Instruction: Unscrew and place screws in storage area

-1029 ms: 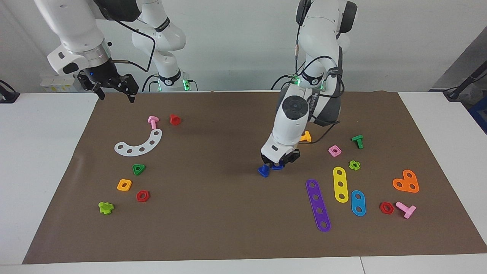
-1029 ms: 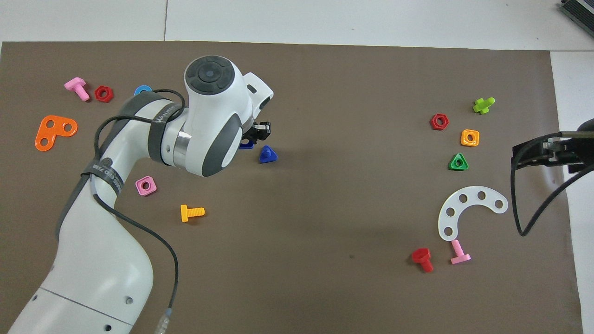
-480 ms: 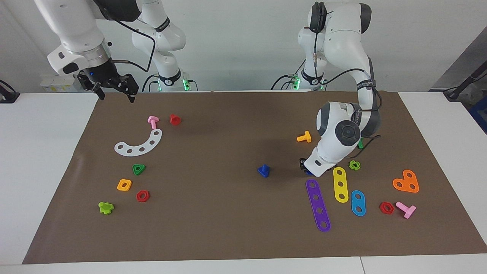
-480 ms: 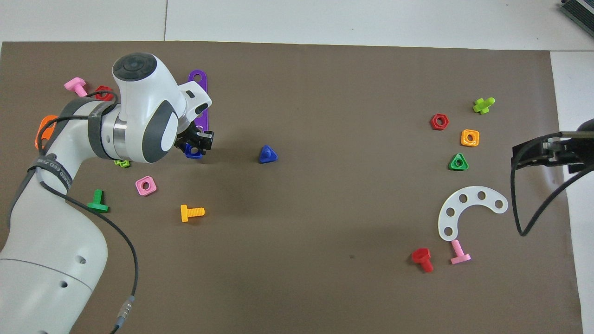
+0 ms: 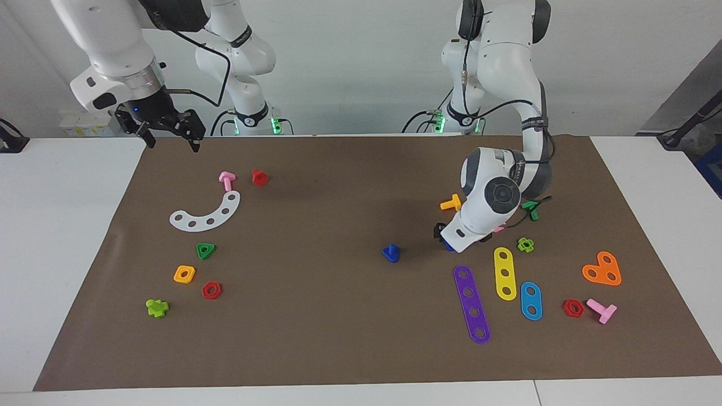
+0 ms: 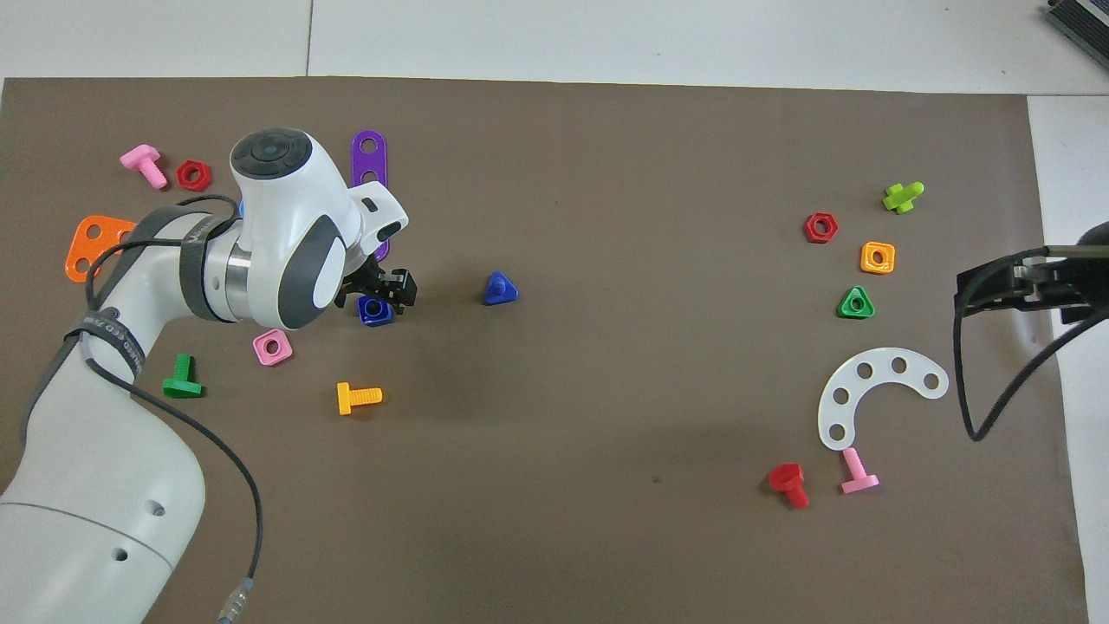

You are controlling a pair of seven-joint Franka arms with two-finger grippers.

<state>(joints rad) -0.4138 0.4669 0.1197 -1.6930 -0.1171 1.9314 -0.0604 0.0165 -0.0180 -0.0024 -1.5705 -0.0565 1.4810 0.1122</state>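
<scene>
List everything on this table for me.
Blue bolt: 1, blue, middle of the mat.
Blue nut: 1, blue, by the left gripper.
Pink bolts: 2, one at each arm's end.
Red bolt: 1, right arm's end.
Orange bolt, green bolt: 1 each, left arm's end.
Lime cross pieces: 2, one at each end.
Red nuts: 2, one at each end.
Green nut, orange nut: 1 each, right arm's end.
Pink nut: 1, left arm's end.
White strip: 1, curved, right arm's end.
Purple strip, yellow strip, blue strip: 1 each, left arm's end.
Orange plate: 1, left arm's end.
Mat: 1, brown.
Left gripper: over the blue nut.
Right gripper: fingers open, waiting.
</scene>
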